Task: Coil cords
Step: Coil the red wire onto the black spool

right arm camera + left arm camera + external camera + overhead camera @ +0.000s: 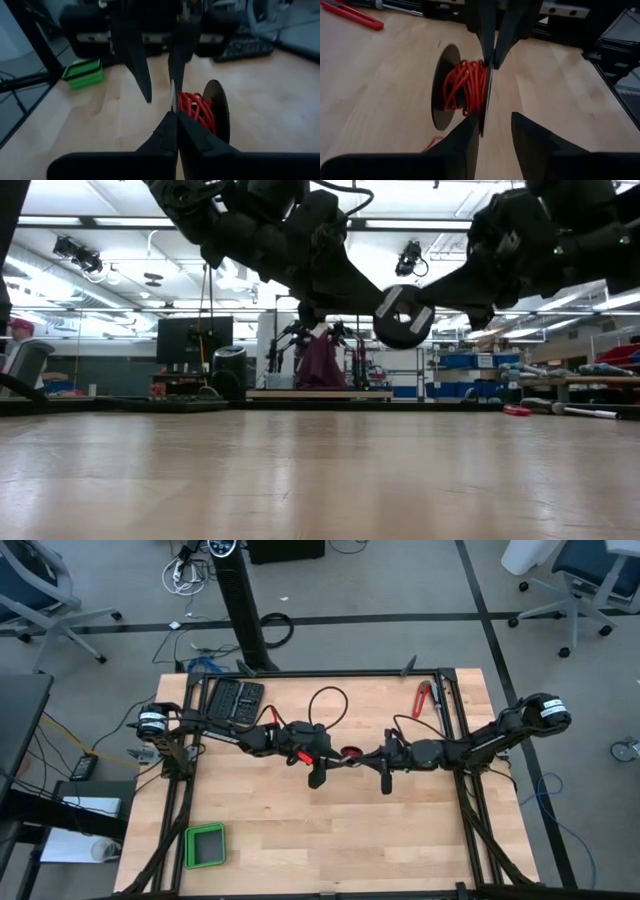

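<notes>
Cord [467, 87] — thin, red, wound on a black spool [442, 82] — right tool [176, 117] pinches its rim, left tool [495, 127] parted.

Light wood desk [330, 830] sitting on grey carpet floor [110, 590] with dark seam lines. Office chairs [35, 595] at both far corners, loose cables around. Behind it, a big workshop-type room: ceiling strip lights [80, 222], a dark monitor [195, 340], and blue bins on shelves [470, 362].

Arms: two are counted, each with one pincer — left pincer [316, 778], right pincer [386, 780].
Spools: one is seen, wound with one red cord [466, 88].
Red-handled tools: one [423, 698].
Green trays: one [205, 846].
Open black cases: one [235, 702].
Worktops: one [330, 840].
</notes>
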Tool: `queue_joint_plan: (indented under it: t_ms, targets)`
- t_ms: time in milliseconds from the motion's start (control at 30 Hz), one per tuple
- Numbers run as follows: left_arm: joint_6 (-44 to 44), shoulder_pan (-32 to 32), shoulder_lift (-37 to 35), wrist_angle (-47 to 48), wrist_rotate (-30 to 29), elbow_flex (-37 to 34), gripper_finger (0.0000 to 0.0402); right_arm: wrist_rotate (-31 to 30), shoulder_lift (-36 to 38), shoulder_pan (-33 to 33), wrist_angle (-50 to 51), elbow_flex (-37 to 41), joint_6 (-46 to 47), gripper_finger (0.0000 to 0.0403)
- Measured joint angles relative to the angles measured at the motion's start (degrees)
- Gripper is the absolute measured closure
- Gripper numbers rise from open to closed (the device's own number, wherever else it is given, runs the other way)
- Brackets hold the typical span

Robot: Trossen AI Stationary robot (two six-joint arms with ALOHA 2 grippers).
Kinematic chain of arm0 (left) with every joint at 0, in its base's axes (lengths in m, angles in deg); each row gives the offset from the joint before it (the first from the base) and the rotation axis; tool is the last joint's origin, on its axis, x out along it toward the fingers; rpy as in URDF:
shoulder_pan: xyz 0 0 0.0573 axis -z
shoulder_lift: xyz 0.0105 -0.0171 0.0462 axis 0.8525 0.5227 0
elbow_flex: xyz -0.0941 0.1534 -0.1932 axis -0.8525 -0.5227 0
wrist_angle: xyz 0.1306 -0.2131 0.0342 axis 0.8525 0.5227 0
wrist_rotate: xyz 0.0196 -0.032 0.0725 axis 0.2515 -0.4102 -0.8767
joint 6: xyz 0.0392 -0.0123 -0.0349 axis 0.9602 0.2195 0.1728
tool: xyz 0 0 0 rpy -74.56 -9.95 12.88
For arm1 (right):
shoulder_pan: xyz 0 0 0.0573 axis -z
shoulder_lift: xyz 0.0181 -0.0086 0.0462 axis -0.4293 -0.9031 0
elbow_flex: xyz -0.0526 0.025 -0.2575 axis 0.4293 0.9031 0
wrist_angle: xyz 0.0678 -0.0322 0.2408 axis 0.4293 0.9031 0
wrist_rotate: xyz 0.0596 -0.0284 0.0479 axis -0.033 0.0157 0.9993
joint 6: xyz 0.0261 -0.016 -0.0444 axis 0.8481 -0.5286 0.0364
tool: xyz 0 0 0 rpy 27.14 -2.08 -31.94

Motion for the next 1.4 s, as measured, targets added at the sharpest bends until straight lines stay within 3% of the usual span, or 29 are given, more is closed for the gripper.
queue_joint_plan:
  t_ms: [267, 1033, 1167, 1300, 1400]
  targets:
    - [1.34, 0.02, 0.02, 0.23, -2.05, 0.00, 0.0286, -4.56, 0.02, -2.43, -6.02, 0.02, -2.43, 0.0403]
    - [1.44, 0.02, 0.07, -9.86, -4.42, 0.00, 0.0289, -7.18, 0.04, -3.58, -16.50, 0.00, -7.41, 0.0402]
    - [1.45, 0.02, 0.09, -10.91, -5.17, 0.00, 0.0314, -7.23, 0.04, -3.64, -16.31, 0.00, -7.40, 0.0402]
    - [2.82, 0.07, 0.13, -12.08, -4.65, -0.07, 0.0383, -7.35, 0.18, -3.64, -15.53, -0.02, -6.67, 0.0402]
    - [2.98, 0.11, 0.20, -12.15, -4.62, -0.15, 0.0395, -7.32, 0.20, -3.66, -14.80, -0.02, -6.07, 0.0400]
